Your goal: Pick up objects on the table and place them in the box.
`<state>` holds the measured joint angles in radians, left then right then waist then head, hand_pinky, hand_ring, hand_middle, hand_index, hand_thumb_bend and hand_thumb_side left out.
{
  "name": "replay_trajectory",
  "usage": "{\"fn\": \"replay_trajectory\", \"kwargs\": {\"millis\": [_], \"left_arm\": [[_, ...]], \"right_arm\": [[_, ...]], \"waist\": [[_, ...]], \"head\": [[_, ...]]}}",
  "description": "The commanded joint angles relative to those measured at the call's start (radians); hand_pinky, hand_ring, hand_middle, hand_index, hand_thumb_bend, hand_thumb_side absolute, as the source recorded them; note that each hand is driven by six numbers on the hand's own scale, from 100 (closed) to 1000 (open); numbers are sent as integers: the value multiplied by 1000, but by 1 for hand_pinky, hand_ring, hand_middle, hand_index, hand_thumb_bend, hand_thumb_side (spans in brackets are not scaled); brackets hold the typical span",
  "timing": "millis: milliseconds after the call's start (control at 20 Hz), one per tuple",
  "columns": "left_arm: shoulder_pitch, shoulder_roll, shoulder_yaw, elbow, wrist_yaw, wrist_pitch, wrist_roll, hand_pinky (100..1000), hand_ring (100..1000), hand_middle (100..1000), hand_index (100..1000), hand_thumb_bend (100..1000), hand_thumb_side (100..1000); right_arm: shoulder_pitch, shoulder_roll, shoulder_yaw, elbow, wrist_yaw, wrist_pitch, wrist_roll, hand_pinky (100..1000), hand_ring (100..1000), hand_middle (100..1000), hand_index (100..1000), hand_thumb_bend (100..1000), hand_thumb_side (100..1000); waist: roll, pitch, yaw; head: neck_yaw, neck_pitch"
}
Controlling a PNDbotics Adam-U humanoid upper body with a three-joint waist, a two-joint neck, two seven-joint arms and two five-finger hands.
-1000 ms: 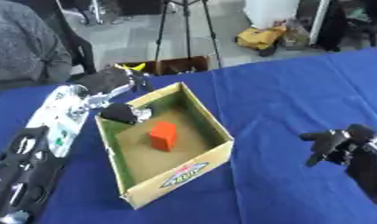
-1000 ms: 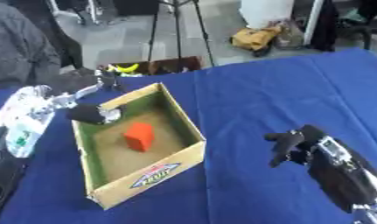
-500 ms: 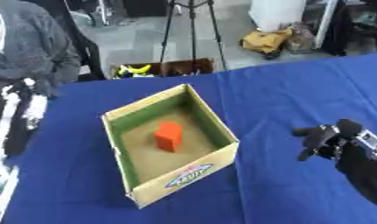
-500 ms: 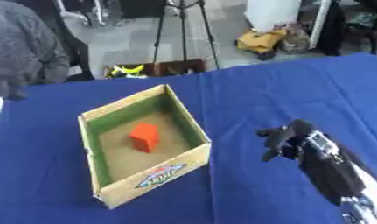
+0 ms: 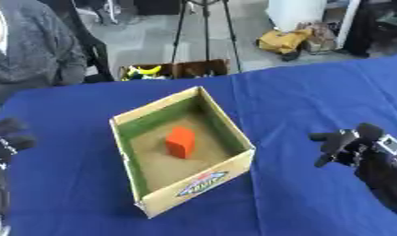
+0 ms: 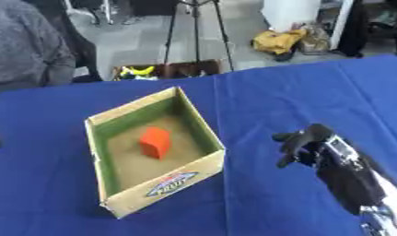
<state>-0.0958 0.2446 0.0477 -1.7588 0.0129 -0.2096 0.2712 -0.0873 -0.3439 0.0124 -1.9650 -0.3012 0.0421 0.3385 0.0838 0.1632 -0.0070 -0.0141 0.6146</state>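
At the far left edge the left hand (image 5: 9,133) shows only as dark, blurred shapes, so whether its fingers are curled or straight cannot be told; it seems to hold nothing visible. The box (image 5: 203,184) sits on the blue table (image 5: 314,97) left of centre, with an orange block (image 5: 180,142) lying on its sandy floor. To the right, the right hand (image 6: 302,144) hovers over bare cloth with fingers relaxed and empty. No other loose object shows on the table, so one risk is a reach toward nothing. A hand swinging across low could also catch the box's near wall and shove it askew.
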Motion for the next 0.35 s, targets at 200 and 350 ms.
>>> {"fn": "replay_trajectory", "kwargs": {"millis": [200,350], "left_arm": [[0,-1,4,0,18,-14,-17,655,603,644,789,206,1000],[-1,-2,2,1,19,-16,-22,655,603,643,785,203,1000]], "right_arm": [[-9,-11,-9,-25,-4,0,-8,569,846,546,548,100,872],[-10,-11,-9,-26,-4,0,-9,569,845,546,548,100,871]], "waist": [[-6,-7,3],[-6,-6,5]], "head": [[2,-3],[1,-2]]}}
